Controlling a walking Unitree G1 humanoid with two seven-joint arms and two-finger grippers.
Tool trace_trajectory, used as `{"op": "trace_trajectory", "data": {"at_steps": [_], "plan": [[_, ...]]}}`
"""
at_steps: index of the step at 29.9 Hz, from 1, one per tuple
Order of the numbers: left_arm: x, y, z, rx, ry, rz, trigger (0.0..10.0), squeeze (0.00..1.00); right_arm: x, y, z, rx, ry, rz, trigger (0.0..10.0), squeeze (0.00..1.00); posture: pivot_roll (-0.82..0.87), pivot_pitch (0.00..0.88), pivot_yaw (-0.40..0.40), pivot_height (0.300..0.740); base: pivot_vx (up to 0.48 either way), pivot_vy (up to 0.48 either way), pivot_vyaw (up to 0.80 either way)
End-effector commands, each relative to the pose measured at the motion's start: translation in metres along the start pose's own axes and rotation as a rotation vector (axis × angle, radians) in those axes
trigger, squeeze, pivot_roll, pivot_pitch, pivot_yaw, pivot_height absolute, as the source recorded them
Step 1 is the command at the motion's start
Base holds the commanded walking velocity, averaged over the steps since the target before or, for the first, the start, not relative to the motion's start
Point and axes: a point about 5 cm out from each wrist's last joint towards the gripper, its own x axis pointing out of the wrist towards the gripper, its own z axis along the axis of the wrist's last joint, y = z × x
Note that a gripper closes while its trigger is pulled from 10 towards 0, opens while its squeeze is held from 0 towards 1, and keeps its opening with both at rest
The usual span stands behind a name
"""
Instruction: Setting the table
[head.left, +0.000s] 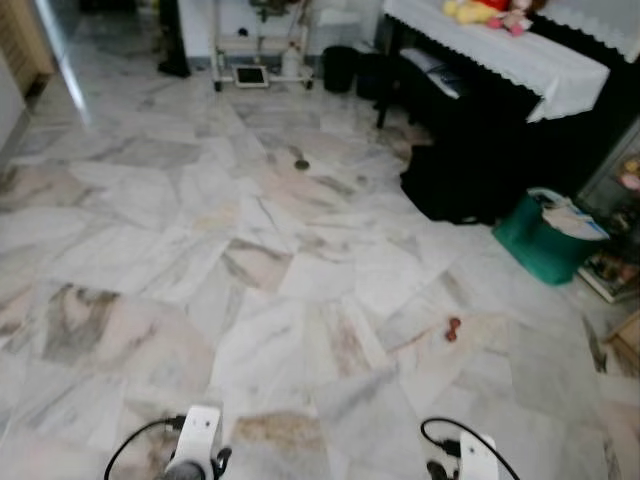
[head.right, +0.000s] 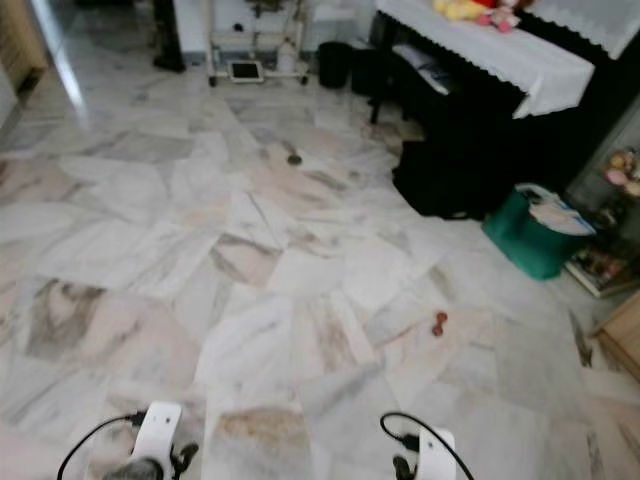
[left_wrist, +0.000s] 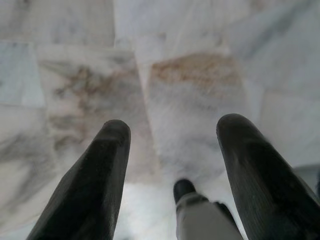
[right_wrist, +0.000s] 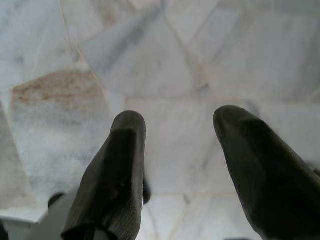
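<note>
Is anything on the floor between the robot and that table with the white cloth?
Mostly bare marble floor. A small reddish object lies ahead on the right, and a black bag and green basket sit beside the table. Both grippers hang open, holding nothing.

The left arm (head.left: 197, 445) and right arm (head.left: 470, 458) are cut off by the bottom edge of the head views, so only their wrists show there. A small reddish thing (head.left: 453, 329) on the floor (head.left: 300, 270) is too small to identify, as is a dark round spot (head.left: 301, 163) farther off. The stuffed toys (head.left: 490, 12) on the white cloth (head.left: 520, 50) run past the top edge. The green basket (head.left: 548, 240) stands in plain view beside dark furniture; its contents are unclear. Both wrist views are blurred, and the left claw (left_wrist: 172, 132) and right claw (right_wrist: 180, 125) run off the edge.
</note>
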Motion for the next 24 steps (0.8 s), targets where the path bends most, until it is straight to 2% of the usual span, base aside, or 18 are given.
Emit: {"op": "trace_trajectory", "data": {"at_steps": [1, 15, 24], "plan": [[-0.004, 0.006, -0.016, -0.009, 0.05, 0.009, 10.0, 0.0, 0.0, 0.003, 0.0, -0.001, 0.004, 0.007, 10.0, 0.0, 0.05, 0.0, -0.087, 0.74, 0.0, 0.0, -0.54], [-0.007, 0.018, -0.023, -0.055, 0.051, 0.036, 10.0, 0.0, 0.0, 0.003, 0.0, -0.008, 0.006, 0.012, 10.0, 0.0, 0.05, 0.0, -0.089, 0.74, 0.0, 0.0, -0.54], [-0.011, 0.03, -0.035, -0.054, 0.087, 0.047, 10.0, 0.0, 0.0, 0.011, -0.004, 0.017, 0.011, 0.011, 10.0, 0.0, 0.04, 0.0, -0.042, 0.74, 0.0, 0.0, -0.54]]}}
